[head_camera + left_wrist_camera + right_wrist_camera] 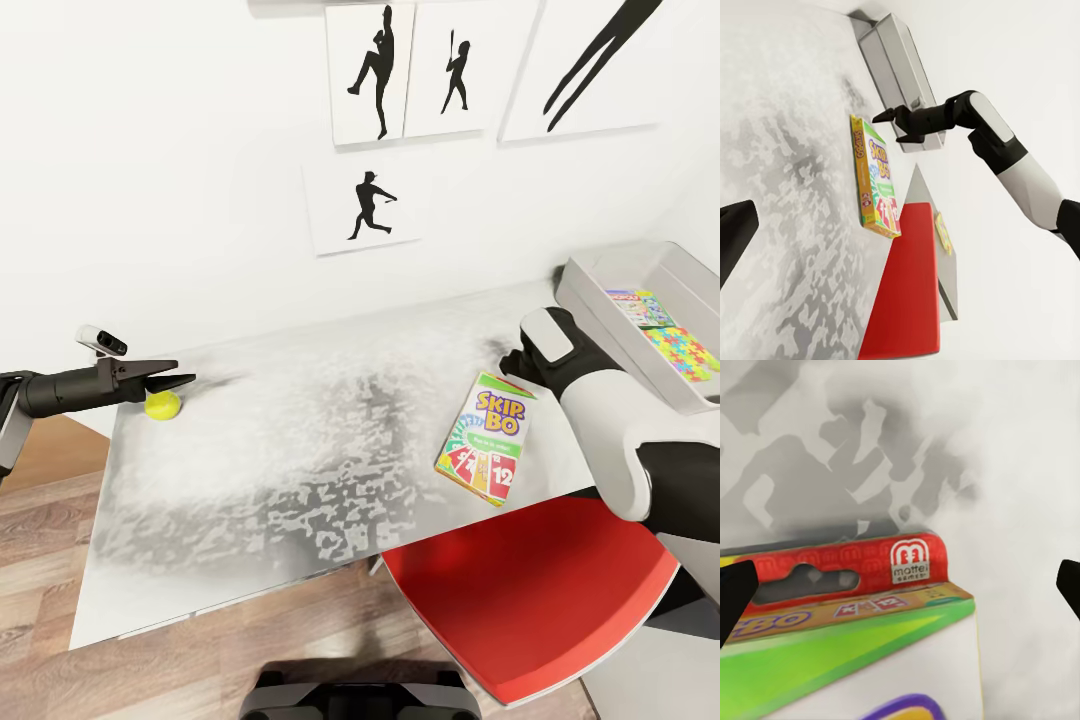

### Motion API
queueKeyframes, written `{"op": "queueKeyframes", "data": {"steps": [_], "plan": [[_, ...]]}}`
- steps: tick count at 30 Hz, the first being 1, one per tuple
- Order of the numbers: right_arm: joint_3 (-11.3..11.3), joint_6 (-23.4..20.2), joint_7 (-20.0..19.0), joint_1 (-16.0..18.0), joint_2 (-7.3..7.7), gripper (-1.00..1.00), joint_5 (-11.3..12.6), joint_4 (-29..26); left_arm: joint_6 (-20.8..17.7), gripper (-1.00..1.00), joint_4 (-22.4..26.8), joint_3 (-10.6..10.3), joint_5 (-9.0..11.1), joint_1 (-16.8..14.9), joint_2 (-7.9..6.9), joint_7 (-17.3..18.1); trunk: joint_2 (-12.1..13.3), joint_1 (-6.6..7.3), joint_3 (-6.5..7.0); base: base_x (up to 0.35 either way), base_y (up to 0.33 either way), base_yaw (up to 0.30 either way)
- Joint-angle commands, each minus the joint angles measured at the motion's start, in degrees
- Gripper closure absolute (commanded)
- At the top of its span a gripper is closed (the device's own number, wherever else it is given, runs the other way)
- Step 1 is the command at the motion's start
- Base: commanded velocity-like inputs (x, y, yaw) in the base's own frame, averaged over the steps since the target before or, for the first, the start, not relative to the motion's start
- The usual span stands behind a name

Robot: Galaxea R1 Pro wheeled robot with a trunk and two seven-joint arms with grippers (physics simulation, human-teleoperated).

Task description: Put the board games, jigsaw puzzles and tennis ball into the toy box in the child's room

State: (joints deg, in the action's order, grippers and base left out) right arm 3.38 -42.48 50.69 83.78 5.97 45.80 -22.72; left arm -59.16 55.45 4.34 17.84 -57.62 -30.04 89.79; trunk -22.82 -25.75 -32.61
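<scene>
Toy box (598, 300), a shallow light grey tray, sits at the far right end of the mottled white table (300, 470) and holds a jigsaw puzzle (688, 354) of bright interlocking pieces with a printed board game (636, 304) lying just beyond it. The SKIP-BO box (484, 437) lies flat on the table near its front edge, with the right gripper (897, 126) above its far end, fingers spread and holding nothing. At the table's left end the left gripper (178, 378) is over the tennis ball (162, 404), its fingers (160, 368) wide open, and whether they touch the ball is unclear.
</scene>
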Motion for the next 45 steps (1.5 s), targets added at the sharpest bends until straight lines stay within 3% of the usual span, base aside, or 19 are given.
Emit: {"op": "queueKeyframes", "data": {"steps": [1,28,33,35,38,45], "plan": [[0.35,-0.3,0.36,0.01,0.06,-1.0,0.47,-0.06,-0.61,-1.0,0.01,-0.04,-0.02,-0.03,-0.02,0.21,-0.09,-0.03,-0.08,0.0,0.0,0.0],[0.16,-0.24,0.37,-0.29,0.06,-1.0,0.55,0.25,-0.61,-1.0,0.01,-0.04,0.0,-0.03,-0.02,0.21,-0.09,-0.03,-0.08,-0.013,0.0,0.0],[-0.04,-0.18,0.37,-0.29,-0.02,-1.0,0.64,3.05,-0.61,-1.0,0.01,-0.05,0.05,-0.03,-0.02,0.21,-0.09,-0.03,-0.08,0.0,0.0,0.0],[-0.74,-0.15,0.37,-0.29,-0.01,-1.0,0.91,4.45,-0.61,-1.0,0.01,-0.07,0.07,-0.03,-0.02,0.21,-0.09,-0.03,-0.08,0.0,0.0,0.0],[-4.14,-0.21,0.3,-0.29,0.0,-1.0,1.23,5.38,-0.61,-1.0,0.01,-0.1,0.08,-0.03,-0.02,0.21,-0.09,-0.03,-0.08,0.0,0.0,0.0],[-6.07,-0.19,0.11,-0.29,-0.02,-1.0,1.29,5.49,-0.61,-1.0,0.01,-0.12,0.08,-0.02,-0.02,0.21,-0.09,-0.03,-0.08,0.0,0.0,0.0]]}}
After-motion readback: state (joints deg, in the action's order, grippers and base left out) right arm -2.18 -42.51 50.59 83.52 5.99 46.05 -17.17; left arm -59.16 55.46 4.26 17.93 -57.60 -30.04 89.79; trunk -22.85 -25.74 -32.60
